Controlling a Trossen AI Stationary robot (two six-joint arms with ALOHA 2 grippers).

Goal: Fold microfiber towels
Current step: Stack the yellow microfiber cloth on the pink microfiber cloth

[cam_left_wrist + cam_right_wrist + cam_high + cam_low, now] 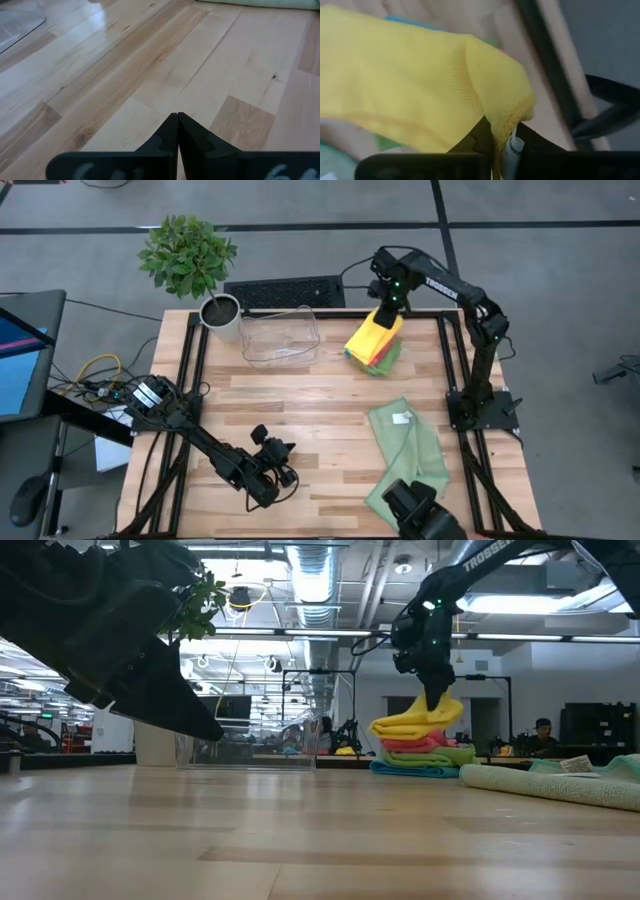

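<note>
The right gripper (502,137) is nearly closed on the hemmed edge of the yellow towel (415,80); the wrist view shows the fabric and its white tag (512,149) between the dark fingers. A grip at the hem lets the rest of the cloth hang free, which suits peeling one towel off a pile.

Directly below the gripper, the yellow towel drapes over the stack of towels (425,752), where pink, bright green and blue layers are visible. The stack sits at the far side of the table (300,420), so the arm reaches down from above it.

Nearer the front edge from this gripper, well apart from the stack, the pale sage towel (405,450) lies partly spread with its small tag up. To the side of the stack stands the clear plastic bin (280,335).

The left gripper (177,132) waits low over bare wood, far from the stack, fingers pressed together on nothing.
</note>
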